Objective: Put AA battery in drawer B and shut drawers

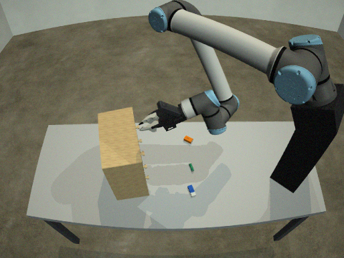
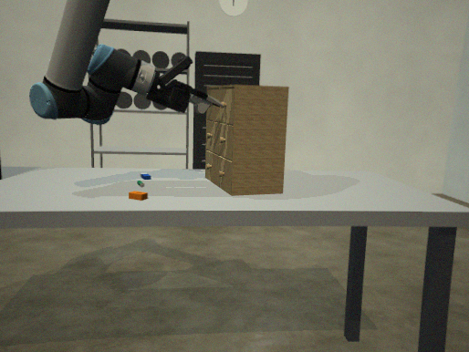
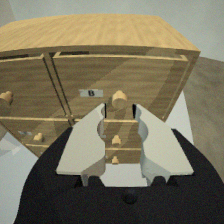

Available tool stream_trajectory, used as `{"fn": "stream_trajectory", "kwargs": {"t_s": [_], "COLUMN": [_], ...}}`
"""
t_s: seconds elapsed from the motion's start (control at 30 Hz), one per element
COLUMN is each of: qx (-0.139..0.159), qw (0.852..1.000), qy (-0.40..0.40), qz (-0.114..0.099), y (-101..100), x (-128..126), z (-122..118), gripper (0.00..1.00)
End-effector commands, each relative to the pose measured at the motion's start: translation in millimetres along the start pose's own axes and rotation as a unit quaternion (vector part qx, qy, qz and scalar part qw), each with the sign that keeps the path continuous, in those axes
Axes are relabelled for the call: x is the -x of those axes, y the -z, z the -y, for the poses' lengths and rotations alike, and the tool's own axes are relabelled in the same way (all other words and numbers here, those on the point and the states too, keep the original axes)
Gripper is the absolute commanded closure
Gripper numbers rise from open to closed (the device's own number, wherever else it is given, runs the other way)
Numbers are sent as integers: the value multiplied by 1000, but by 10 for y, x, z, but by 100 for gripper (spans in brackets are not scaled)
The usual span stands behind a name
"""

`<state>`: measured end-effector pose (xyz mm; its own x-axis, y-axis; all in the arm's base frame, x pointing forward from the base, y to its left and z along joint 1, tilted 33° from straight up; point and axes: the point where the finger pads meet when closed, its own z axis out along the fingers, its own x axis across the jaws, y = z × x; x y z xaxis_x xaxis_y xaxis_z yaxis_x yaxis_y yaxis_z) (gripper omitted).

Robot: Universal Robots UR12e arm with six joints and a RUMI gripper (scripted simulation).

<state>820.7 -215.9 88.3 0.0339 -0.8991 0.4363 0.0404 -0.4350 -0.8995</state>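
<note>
I hold the gripper (image 3: 119, 116) with fingers narrowly apart, gripping nothing, just short of the knob (image 3: 119, 99) on drawer B (image 3: 120, 85). I should advance squarely until the fingers straddle it, then close and pull straight. The chest (image 1: 120, 147) shows six drawers, I think. Three small items lie beyond: the green AA battery (image 1: 191, 167), an orange block (image 1: 188, 139) and a blue one (image 1: 191, 190).
</note>
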Motion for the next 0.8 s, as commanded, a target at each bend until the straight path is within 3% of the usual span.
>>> {"fn": "stream_trajectory", "kwargs": {"t_s": [0.0, 0.77], "qx": [-1, -1], "qw": [1000, 1000], "qy": [2, 1], "qz": [-1, -1], "y": [-58, -114], "x": [-13, -16], "z": [22, 38], "gripper": [80, 80]}}
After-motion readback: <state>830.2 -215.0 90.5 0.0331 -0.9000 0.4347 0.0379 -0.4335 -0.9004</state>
